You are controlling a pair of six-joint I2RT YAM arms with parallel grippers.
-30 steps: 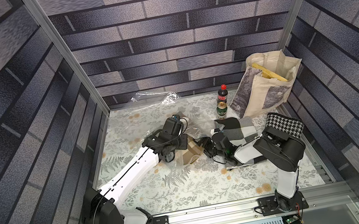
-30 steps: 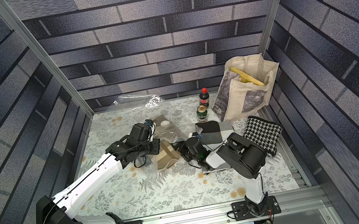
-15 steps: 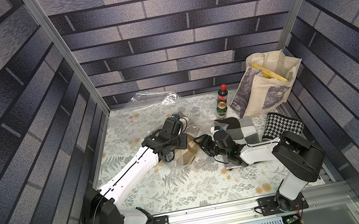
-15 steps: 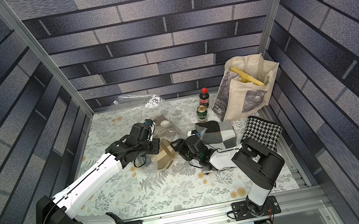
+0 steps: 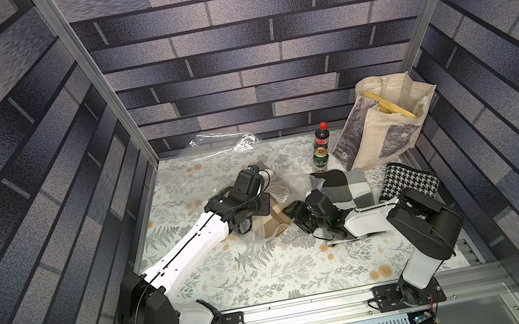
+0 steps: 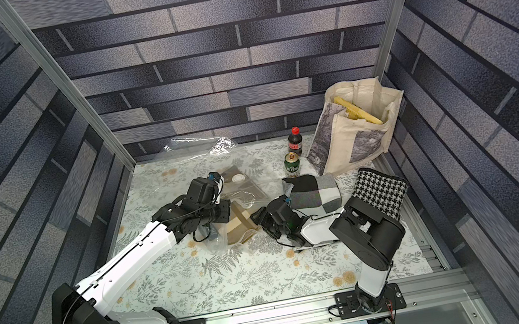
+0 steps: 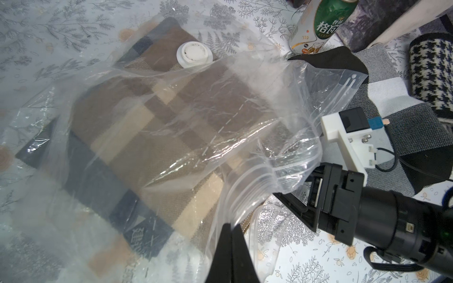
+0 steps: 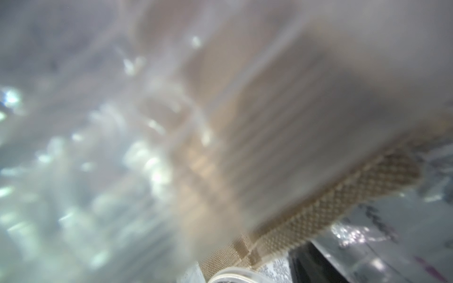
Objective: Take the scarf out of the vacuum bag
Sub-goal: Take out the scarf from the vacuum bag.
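The vacuum bag (image 7: 247, 80) is clear crinkly plastic with a round white valve cap (image 7: 195, 54), and it lies mid-table in both top views (image 5: 284, 180) (image 6: 248, 190). Inside it sits a folded scarf (image 7: 157, 137) in brown, beige and dark checks. My left gripper (image 7: 230, 226) is shut on the bag's mouth edge and holds it up. My right gripper (image 7: 291, 188) is at the bag's mouth, jaws apart, its lower finger (image 7: 291, 205) under the plastic lip. The right wrist view is mostly blur, with the scarf's edge (image 8: 343, 191) close ahead.
A grey, black and white checked cloth (image 5: 345, 187) and a houndstooth one (image 5: 409, 181) lie right of the bag. A green can (image 5: 321, 159), a cola bottle (image 5: 322, 135) and a cream tote bag (image 5: 383, 134) stand behind. Loose clear plastic (image 5: 222, 140) lies at the back wall.
My right gripper has barely moved, staying near the bag's mouth, while its elbow swung out to the right and lower. The left arm has kept still, holding the bag.
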